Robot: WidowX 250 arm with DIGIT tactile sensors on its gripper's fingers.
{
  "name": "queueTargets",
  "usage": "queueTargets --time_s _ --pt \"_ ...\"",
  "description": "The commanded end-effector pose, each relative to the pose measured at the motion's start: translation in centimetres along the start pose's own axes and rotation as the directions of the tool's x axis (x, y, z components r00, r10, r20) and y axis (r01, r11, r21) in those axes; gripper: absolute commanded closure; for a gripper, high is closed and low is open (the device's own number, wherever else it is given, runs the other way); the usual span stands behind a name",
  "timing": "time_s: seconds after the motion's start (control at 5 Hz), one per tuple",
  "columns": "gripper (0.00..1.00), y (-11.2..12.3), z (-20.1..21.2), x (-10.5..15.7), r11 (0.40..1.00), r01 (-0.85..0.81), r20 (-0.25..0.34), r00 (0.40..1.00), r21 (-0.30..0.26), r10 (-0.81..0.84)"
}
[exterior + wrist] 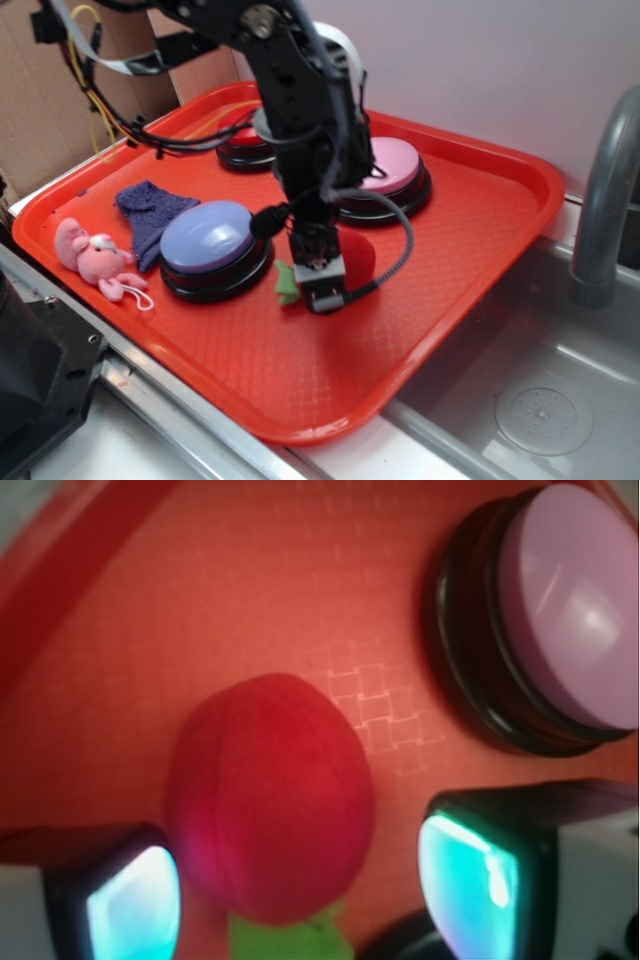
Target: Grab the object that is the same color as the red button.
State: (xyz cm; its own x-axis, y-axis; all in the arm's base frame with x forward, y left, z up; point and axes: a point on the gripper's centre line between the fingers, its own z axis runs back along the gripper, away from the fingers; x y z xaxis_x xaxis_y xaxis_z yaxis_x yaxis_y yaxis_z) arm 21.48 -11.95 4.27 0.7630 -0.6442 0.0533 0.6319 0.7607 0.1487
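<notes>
Your tool (pixel 318 272) hangs with its fingers apart, straddling the red plush strawberry (pixel 268 798), which lies on the red tray (pixel 470 240) between the lavender-blue button (pixel 212 245) and the pink button (pixel 392 175).

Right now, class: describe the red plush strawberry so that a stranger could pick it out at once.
Start at the red tray; at its middle, under the gripper, lies the strawberry. It sits between the lavender-blue button and the pink button. Unlike these glossy domes, it is soft, with a green leaf tuft.
</notes>
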Motion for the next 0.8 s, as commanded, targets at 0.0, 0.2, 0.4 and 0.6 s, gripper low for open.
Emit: queueTargets --time_s 0.0,0.2,0.4,0.6 --pt "0.24 -1.0 -0.6 1.1 0.999 -0.029 0.015 0.999 -0.020 0.029" --pt "1.00 -1.0 -1.3 1.1 0.998 -0.064 -0.024 0.998 -0.028 0.063" --pt "1.00 -0.4 0.1 0.4 0.990 -0.135 -0.031 0.990 -0.031 0.134" --pt "1.00 1.3 2.9 -0.8 0.951 -0.305 -0.040 0.952 -0.055 0.303"
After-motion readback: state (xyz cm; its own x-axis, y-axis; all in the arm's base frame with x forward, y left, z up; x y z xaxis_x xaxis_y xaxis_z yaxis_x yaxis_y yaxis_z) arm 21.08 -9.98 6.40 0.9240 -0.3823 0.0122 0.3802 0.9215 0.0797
